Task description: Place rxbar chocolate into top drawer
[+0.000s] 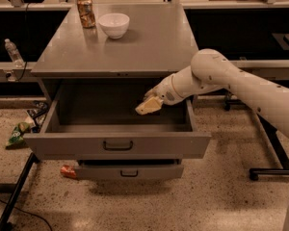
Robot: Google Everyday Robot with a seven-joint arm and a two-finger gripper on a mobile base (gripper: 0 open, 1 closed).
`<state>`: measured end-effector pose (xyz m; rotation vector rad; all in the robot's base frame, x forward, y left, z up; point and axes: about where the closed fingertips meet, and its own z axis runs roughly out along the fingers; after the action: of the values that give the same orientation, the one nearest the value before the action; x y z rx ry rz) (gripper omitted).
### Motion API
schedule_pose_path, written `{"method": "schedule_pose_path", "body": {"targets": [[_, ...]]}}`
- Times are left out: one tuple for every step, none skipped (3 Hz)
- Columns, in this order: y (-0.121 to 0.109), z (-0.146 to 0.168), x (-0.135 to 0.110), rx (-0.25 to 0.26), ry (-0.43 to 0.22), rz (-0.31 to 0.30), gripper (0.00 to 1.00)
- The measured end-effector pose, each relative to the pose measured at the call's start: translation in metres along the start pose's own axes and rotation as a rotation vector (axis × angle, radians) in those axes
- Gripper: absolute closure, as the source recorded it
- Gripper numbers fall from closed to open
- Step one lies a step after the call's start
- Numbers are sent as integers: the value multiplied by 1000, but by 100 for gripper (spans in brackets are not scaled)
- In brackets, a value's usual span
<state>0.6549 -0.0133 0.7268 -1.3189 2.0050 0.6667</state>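
Camera view: hand (149, 105) inside the open top drawer (116, 145).

Camera view shows the arm (221, 78) coming in from the right and reaching down over the drawer's right side, with the hand low in the right half of the dark cavity. The hand is mostly open and still opening, but I cannot tell whether it has hold of anything. The bar cannot be made out, either at the hand or on the shadowed drawer floor. Up on the tabletop (149, 47), a can (86, 12) and a white bowl (114, 25) stand side by side at the far left. A narrower lower drawer (130, 171) sits slightly pulled out beneath.
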Motion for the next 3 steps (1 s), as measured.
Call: {"method": "schedule_pose_path", "body": {"targets": [[-7, -3, 6, 10, 10, 20, 0], [-4, -16, 22, 1, 3, 56, 17], [-5, -43, 41, 32, -20, 113, 41]]}}
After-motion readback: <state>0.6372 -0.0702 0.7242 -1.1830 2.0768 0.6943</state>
